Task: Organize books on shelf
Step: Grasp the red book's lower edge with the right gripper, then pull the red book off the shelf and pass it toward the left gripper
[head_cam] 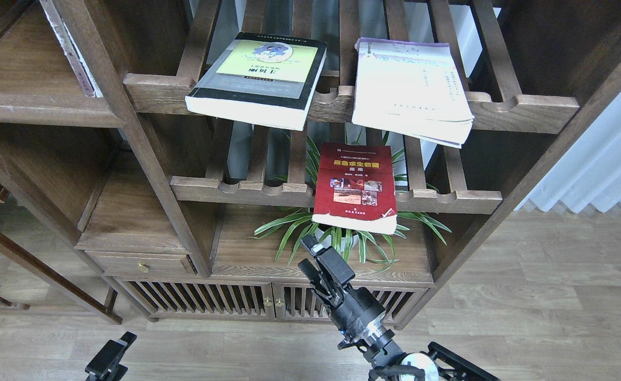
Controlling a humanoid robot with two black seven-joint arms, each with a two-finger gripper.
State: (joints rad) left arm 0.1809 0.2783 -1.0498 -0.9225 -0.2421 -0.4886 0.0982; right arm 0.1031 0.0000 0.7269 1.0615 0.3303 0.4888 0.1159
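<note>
A dark wooden bookcase (pixel 146 137) fills my view, standing on a pale wood-plank floor (pixel 543 296), with a white curtain (pixel 606 164) at the right. On the upper slatted rack (pixel 522 108) lie the thick black-bordered book (pixel 260 79) and, beside it, the thin white book (pixel 411 87). The red book (pixel 357 188) rests on the lower slatted rack (pixel 236 190), overhanging its front, above a green plant (pixel 300 233) on the solid board (pixel 247 254). My right gripper (pixel 316 259) hangs just below the red book's front edge, fingers wide open, holding nothing. My left gripper (pixel 110 355) sits low; I cannot tell its state.
</note>
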